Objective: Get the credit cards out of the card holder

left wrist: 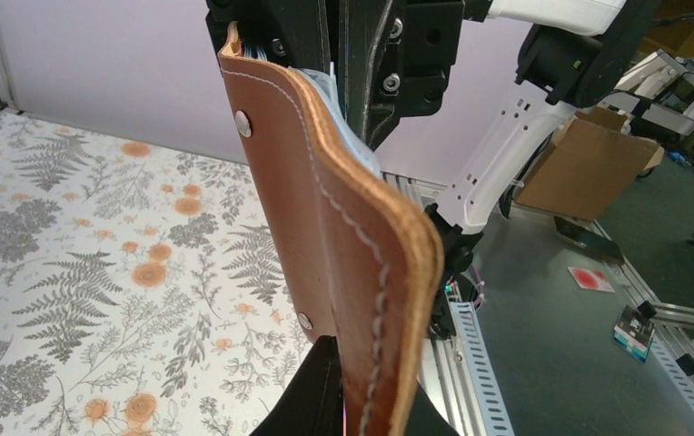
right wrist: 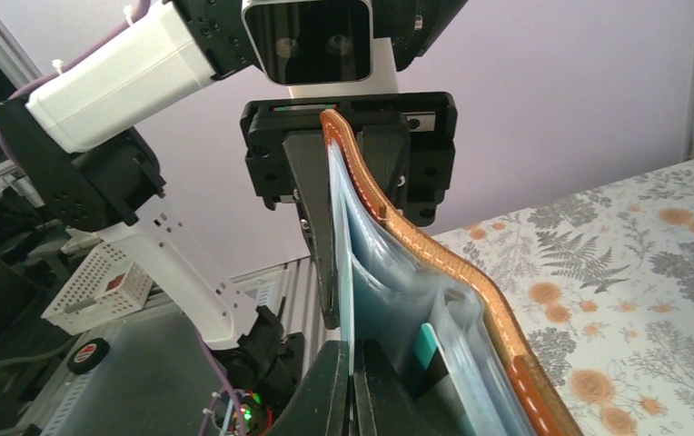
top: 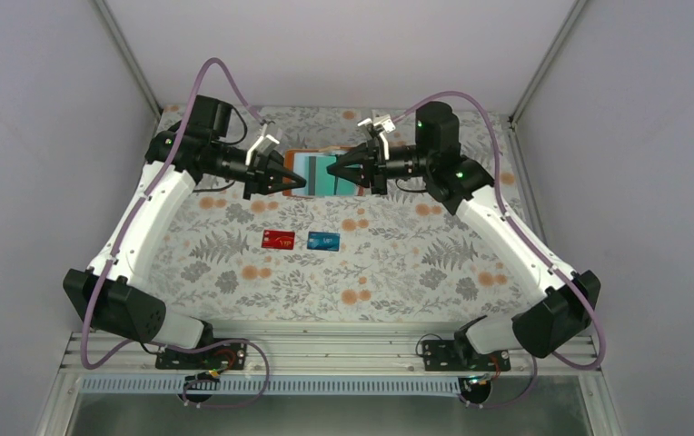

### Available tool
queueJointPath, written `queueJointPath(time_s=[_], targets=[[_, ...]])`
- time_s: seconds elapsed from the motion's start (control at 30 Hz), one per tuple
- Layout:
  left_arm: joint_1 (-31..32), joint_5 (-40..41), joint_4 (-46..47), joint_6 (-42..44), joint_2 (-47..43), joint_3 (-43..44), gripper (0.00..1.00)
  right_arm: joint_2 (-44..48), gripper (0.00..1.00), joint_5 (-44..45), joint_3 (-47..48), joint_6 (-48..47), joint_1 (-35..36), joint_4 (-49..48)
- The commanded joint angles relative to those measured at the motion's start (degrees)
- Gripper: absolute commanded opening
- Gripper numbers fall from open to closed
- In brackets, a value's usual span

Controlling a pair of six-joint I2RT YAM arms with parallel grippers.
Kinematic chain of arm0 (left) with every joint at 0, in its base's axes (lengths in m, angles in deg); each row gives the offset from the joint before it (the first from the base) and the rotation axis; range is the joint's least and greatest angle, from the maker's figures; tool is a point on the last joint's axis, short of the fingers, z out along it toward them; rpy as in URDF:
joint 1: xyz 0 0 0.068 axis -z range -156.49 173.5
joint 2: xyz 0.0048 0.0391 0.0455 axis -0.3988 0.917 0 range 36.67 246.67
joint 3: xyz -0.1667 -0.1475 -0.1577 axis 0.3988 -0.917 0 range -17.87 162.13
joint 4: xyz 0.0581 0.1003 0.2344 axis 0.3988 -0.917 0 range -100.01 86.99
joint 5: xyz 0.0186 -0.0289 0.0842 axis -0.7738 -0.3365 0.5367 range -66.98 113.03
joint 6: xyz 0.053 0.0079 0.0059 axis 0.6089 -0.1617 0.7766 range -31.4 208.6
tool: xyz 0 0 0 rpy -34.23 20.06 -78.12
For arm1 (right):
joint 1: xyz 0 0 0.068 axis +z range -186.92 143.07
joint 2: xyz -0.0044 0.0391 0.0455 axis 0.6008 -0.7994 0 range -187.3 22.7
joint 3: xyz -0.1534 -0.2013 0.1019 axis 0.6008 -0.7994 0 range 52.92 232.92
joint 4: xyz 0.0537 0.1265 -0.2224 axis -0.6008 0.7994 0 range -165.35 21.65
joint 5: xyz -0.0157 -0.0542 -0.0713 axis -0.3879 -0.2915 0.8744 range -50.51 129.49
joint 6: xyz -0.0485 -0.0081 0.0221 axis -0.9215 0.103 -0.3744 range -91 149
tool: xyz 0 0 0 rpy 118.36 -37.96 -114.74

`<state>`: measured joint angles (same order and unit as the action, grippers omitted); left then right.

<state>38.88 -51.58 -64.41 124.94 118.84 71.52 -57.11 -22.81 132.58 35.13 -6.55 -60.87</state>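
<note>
We see the desk (top: 434,263), spread with a fern-and-flower cloth, carrying the two arms, which reach toward each other over its far half. Between them, lifted off the cloth, hangs the card holder (top: 318,177), opened out, with its brown leather back facing down and its pale grey-blue pockets facing up.

The left pincer (top: 300,182) is clenched on one edge of the holder. From its own wrist camera we see the stitched leather cover between the dark fingers, with two rivets showing on the leather.

The right pincer (right wrist: 354,386) is closed, with almost no gap, on a pale inner leaf of the holder. We cannot tell whether a card lies inside that leaf. Just beside those fingers, a teal card (right wrist: 427,350) stands in one of the pockets, its top corner poking above the pocket's edge. The overhead view shows a teal stripe and a darker stripe in the open pockets, but they are too small for us to identify.

Two cards lie flat on the cloth nearer the arm bases, well apart from the holder. A red card (top: 278,239) with pale lettering is on the left and a blue card (top: 323,241) is just beside it on the right. The two are not touching.
</note>
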Motion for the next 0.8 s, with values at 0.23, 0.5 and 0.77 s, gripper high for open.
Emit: queueJointPath(time_s=[0.23, 0.5, 0.77], targets=[[-0.3, -2.5, 1.6, -0.3, -0.8, 1.1, 0.02, 4.6, 0.04, 7.7, -0.8, -3.9, -2.8, 5.9], [-0.3, -2.4, 1.4, 0.4, -1.3, 0.8, 0.02, 4.5, 0.04, 6.8, 0.8, -4.8, -3.3, 7.2], [-2.9, 8.9, 11.2, -12.8, -1.5, -2.1, 0.02, 7.0, 0.04, 14.8, 1.7, -5.1, -5.9, 12.7]])
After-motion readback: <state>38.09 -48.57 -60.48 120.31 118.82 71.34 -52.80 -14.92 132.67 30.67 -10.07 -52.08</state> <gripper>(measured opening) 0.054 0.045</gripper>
